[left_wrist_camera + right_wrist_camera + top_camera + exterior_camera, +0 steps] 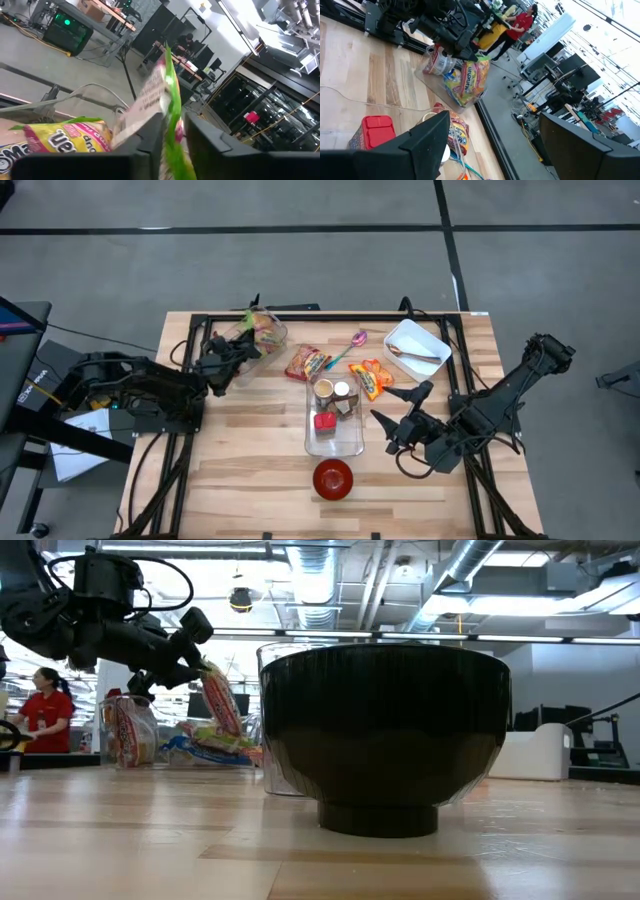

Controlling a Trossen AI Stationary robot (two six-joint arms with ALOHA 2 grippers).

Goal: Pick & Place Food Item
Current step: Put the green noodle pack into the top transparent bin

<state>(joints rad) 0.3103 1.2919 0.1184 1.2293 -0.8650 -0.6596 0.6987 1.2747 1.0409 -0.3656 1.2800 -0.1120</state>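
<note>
The left gripper (243,343) sits at the clear bin of snacks (262,332) near the far left corner of the desk (240,470), and it is by far the nearer arm to that bin. Its fingers are pinching a flat snack packet (161,102): the left wrist view shows the green-and-white wrapper clamped between the two dark fingers, and the low view shows the packet (222,698) hanging from the gripper above the desk, tilted, with its long axis running steeply downward from the pinch. The packet is thin and crinkly, printed green along one edge, white with lettering on the face and touched with pink lower down. A yellow noodle packet (65,137) lies in the bin just beside it.

The likely target, judging from the layout, is the clear rectangular tray (334,430) in the middle of the desk, which already holds small cups and a red box (324,421); it lies to the right of the left gripper and toward the near edge, with a red bowl (333,477) beyond it at the near edge.

The right gripper (400,420) waits spread wide just right of the tray, pinching nothing.
</note>
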